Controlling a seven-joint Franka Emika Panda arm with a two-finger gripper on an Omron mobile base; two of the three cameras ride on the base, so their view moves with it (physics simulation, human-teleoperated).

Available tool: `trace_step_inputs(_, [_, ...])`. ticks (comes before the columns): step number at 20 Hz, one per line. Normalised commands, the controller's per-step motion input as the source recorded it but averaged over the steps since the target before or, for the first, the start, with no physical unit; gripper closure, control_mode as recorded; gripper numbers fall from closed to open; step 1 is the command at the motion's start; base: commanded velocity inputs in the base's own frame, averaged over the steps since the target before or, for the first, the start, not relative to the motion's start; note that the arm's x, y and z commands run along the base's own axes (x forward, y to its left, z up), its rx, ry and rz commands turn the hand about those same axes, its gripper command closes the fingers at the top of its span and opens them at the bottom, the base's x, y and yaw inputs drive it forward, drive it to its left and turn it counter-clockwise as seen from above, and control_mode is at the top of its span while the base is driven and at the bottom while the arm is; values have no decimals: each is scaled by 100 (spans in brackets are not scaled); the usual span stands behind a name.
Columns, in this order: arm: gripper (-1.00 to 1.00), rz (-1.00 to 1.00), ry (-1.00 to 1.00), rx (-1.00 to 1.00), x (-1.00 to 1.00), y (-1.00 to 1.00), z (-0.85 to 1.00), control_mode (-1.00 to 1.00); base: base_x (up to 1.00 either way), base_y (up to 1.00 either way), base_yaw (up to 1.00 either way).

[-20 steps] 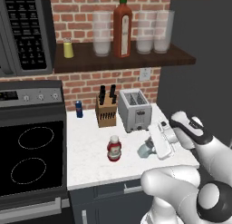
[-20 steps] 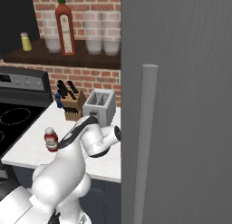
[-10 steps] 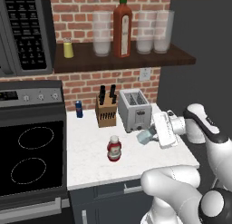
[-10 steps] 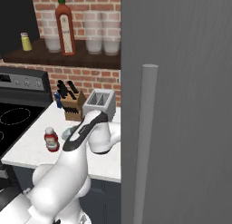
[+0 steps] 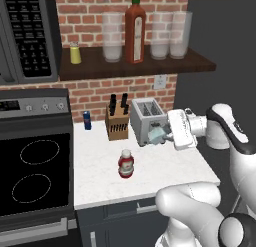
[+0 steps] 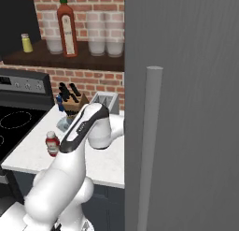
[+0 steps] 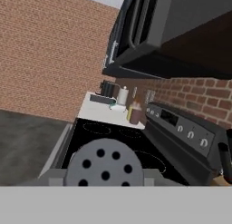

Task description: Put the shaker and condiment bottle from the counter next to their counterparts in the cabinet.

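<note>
My gripper [image 5: 164, 135] is shut on the shaker [image 5: 155, 137], a pale blue-grey piece held sideways in the air just in front of the toaster. Its grey holed cap [image 7: 105, 165] faces the hand camera. The condiment bottle [image 5: 126, 164], squat and red with a white cap, stands on the white counter [image 5: 165, 172], below and left of the gripper; the right base view has the bottle [image 6: 52, 143] by my arm. On the cabinet [image 5: 140, 67] above stand the yellow shaker [image 5: 75, 53] and the tall red-brown bottle [image 5: 135, 31].
A toaster [image 5: 146, 117], a knife block [image 5: 117, 123] and a small blue can [image 5: 87, 120] line the brick wall. Clear glasses [image 5: 113, 40] flank the tall bottle. A stove [image 5: 35, 171] and microwave [image 5: 27, 36] sit left. A tall grey panel [image 6: 186, 108] rises right.
The gripper has lifted the shaker off the counter, up and slightly toward the toaster, while the hand turned level. The red bottle stayed put.
</note>
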Motion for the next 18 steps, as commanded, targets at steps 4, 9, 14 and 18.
trace_step_inputs(4, [100, -4, 0, 0, 0, 31, 50, -100, 0, 0, 0])
trace_step_inputs(9, [100, -4, 0, 0, 0, 34, 51, -100, 0, 0, 0])
trace_step_inputs(14, [100, -6, 0, 7, 0, 25, 57, -100, 0, 0, 0])
trace_step_inputs(18, [100, -7, 0, 11, 0, 18, 61, -100, 0, 0, 0])
